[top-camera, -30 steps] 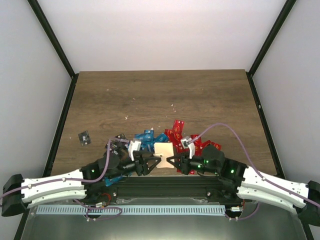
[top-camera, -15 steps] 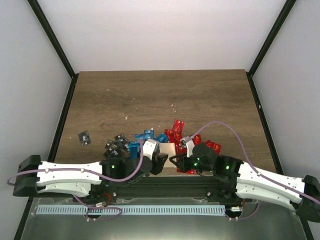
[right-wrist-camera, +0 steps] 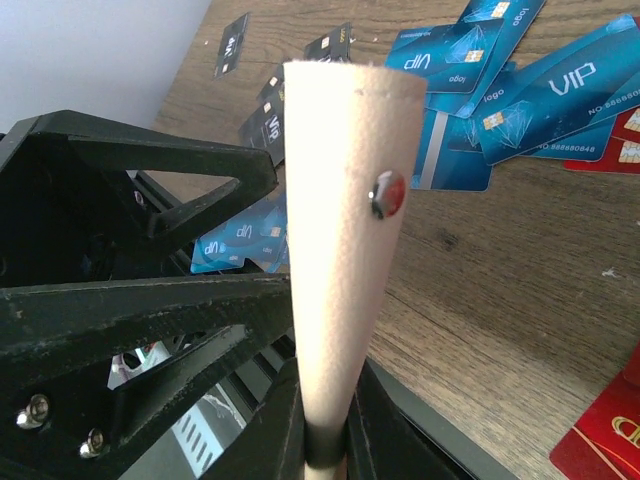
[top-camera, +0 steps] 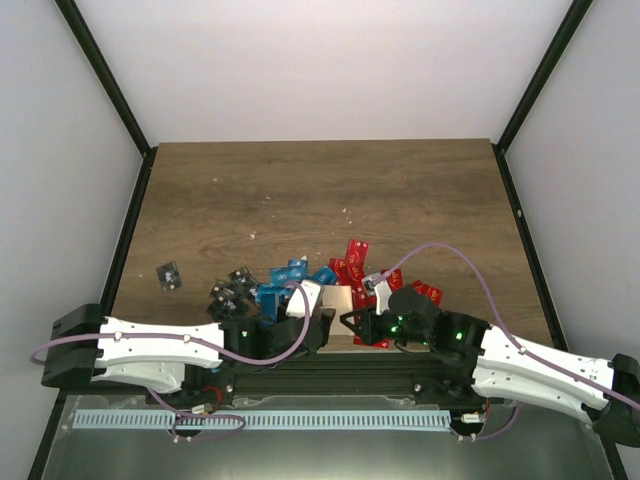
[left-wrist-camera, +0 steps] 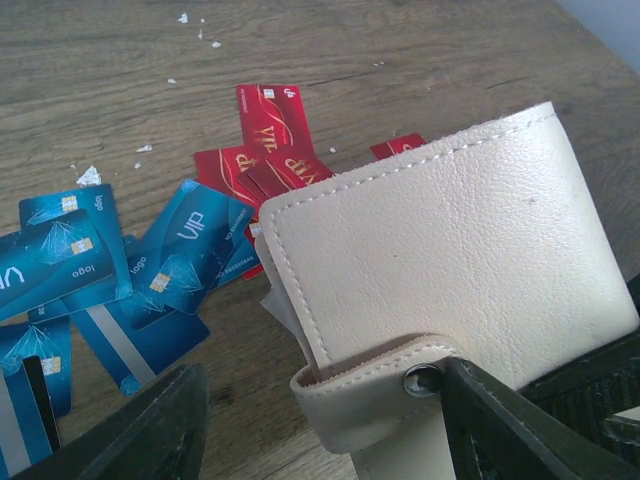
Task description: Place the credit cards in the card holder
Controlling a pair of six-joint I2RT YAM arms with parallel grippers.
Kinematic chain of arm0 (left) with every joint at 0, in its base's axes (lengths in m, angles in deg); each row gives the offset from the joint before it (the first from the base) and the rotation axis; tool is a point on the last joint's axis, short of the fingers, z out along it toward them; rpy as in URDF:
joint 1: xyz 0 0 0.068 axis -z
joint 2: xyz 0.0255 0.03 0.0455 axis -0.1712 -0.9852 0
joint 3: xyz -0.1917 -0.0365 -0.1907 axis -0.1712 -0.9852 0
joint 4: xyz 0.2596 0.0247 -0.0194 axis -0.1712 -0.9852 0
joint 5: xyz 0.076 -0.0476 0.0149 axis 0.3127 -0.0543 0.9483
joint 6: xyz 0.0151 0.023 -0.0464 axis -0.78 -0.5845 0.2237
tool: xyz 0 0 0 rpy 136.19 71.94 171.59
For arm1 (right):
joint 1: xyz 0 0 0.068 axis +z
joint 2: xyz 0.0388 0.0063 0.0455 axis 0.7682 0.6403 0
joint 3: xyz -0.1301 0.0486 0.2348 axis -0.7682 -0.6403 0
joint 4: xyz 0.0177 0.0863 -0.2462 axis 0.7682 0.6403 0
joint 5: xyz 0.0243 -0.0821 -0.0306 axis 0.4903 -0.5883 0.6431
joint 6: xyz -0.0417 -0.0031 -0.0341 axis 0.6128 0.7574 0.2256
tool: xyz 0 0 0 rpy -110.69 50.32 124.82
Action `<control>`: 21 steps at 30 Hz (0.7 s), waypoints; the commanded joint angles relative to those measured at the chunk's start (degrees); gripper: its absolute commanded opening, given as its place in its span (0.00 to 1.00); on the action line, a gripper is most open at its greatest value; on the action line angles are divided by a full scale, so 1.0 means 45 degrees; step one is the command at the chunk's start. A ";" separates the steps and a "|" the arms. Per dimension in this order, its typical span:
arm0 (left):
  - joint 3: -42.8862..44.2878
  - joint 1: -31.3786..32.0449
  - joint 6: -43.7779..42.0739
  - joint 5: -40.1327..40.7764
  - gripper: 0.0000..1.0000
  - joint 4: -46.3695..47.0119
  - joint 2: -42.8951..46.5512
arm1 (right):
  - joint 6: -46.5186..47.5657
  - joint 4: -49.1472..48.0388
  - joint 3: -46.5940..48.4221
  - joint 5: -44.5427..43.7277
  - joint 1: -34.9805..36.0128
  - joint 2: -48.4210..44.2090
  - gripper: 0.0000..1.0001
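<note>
The pale beige card holder (top-camera: 337,298) is held off the table near its front edge. My right gripper (top-camera: 352,322) is shut on the holder, which shows edge-on between its fingers in the right wrist view (right-wrist-camera: 335,200). My left gripper (left-wrist-camera: 320,400) is open, with its jaws on either side of the holder's snap tab (left-wrist-camera: 385,385). The holder (left-wrist-camera: 450,240) fills the right part of the left wrist view. Blue credit cards (top-camera: 285,280), red cards (top-camera: 350,262) and black cards (top-camera: 228,292) lie scattered beyond it. The blue cards (left-wrist-camera: 180,250) and red cards (left-wrist-camera: 270,120) also show in the left wrist view.
A single black card (top-camera: 168,275) lies apart at the left. Small white crumbs (left-wrist-camera: 190,25) are scattered on the wooden table (top-camera: 320,190). The black frame rail (top-camera: 330,375) runs along the near edge under both grippers.
My left arm has reached to the right, bringing its open gripper from beside the holder to around its near snap tab. The right gripper still holds the holder, shifted slightly right.
</note>
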 commanded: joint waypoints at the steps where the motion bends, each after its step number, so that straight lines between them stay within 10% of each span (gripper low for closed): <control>1: 0.0188 0.0037 -0.0158 -0.0104 0.67 0.0439 -0.0246 | -0.0082 -0.0545 0.0482 0.0500 0.0084 -0.0148 0.01; 21: 0.0001 0.0054 0.0049 0.0177 0.76 0.0003 -0.0502 | -0.0107 -0.0659 0.0332 0.0854 0.0086 -0.0411 0.01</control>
